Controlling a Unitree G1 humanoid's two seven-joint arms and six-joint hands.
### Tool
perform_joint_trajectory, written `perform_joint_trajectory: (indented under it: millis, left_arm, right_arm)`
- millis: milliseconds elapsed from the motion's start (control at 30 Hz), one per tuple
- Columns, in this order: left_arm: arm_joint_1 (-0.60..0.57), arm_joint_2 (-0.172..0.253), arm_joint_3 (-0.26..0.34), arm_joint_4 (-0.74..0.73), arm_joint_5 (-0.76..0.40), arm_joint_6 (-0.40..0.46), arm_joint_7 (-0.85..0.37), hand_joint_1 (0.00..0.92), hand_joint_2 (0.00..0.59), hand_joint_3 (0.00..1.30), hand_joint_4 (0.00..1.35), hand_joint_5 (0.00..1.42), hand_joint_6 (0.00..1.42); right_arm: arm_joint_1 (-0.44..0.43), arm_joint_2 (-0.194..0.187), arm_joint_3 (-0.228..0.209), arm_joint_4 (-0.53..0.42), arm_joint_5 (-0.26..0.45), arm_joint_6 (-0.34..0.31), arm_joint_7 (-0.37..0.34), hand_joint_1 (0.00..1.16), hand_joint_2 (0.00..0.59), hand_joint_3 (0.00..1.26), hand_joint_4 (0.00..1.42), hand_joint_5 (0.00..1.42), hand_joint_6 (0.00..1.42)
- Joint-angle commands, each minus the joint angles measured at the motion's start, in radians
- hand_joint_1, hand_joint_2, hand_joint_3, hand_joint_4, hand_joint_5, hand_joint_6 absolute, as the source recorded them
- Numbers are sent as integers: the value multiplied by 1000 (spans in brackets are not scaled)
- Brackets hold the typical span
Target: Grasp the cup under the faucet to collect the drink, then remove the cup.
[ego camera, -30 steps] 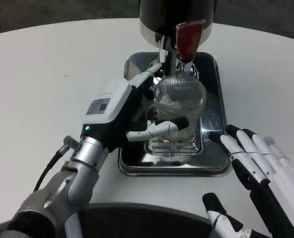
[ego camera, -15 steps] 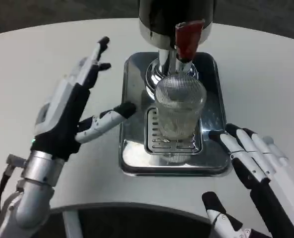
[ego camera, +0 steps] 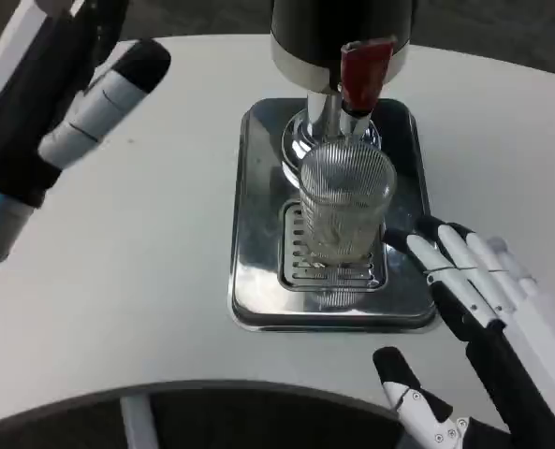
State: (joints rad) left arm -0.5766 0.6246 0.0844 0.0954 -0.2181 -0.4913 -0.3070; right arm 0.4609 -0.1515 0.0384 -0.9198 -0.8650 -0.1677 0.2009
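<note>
A clear ribbed cup (ego camera: 344,201) stands upright on the grate of the steel drip tray (ego camera: 258,234), directly below the dispenser's faucet with its red lever (ego camera: 362,75). My right hand (ego camera: 488,309) hangs open above the table just right of the tray, fingers spread and pointing toward the cup, with a small gap between them and the glass. My left hand (ego camera: 57,89) is raised at the upper left, close to the camera, open and holding nothing, far from the cup.
The dark dispenser body (ego camera: 338,28) rises at the back of the tray. White tabletop (ego camera: 137,271) spreads left of the tray and beyond it on the right. A dark curved edge (ego camera: 211,412) runs along the bottom.
My left hand has let go of the cup and swung up and away to the upper left. The cup stays under the faucet. The right hand has barely shifted.
</note>
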Motion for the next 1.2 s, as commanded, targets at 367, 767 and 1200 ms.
perform_joint_trajectory:
  millis: [367,767,1200]
  left_arm:
    - [-271,-69,-10,21,-339,447,-446,0,94,0,0,0,0]
    - [-410,-166,-31,248,-296,553,-590,0,81,0,0,1,0]
    - [-440,-214,-36,316,-244,567,-684,0,71,0,0,28,0]
  right_arm:
    - [15,-7,-29,-17,37,14,4,237,455,106,22,15,17]
    - [32,1,-35,-19,37,14,-4,222,454,105,22,15,17]
    - [42,7,-40,-17,40,12,-5,215,454,105,22,23,17]
